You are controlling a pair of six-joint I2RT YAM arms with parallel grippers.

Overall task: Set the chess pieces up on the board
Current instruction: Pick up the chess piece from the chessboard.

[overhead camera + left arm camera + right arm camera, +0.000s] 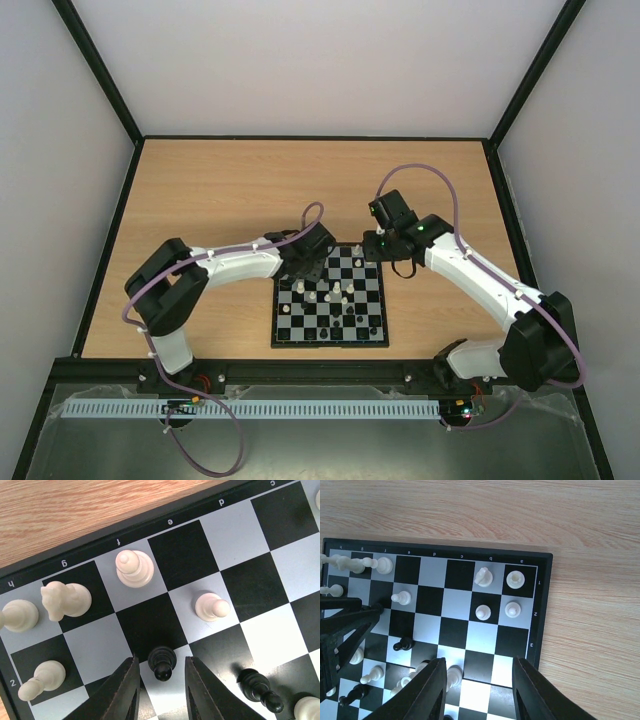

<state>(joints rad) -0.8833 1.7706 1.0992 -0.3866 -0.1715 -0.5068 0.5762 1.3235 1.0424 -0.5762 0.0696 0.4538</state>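
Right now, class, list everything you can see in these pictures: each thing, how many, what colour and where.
chessboard: one, black and pale grey squares with a black border, on the table between the arms
white pieces: several, cream, scattered over the chessboard
black pieces: several, black, scattered over the chessboard
table: one, light wood, under everything
cables: two, purple, one looping along each arm
arms: two, white and black, reaching in from the near edge
left gripper: one, dark, open on either side of a black pawn
right gripper: one, dark, open above the chessboard, holding nothing
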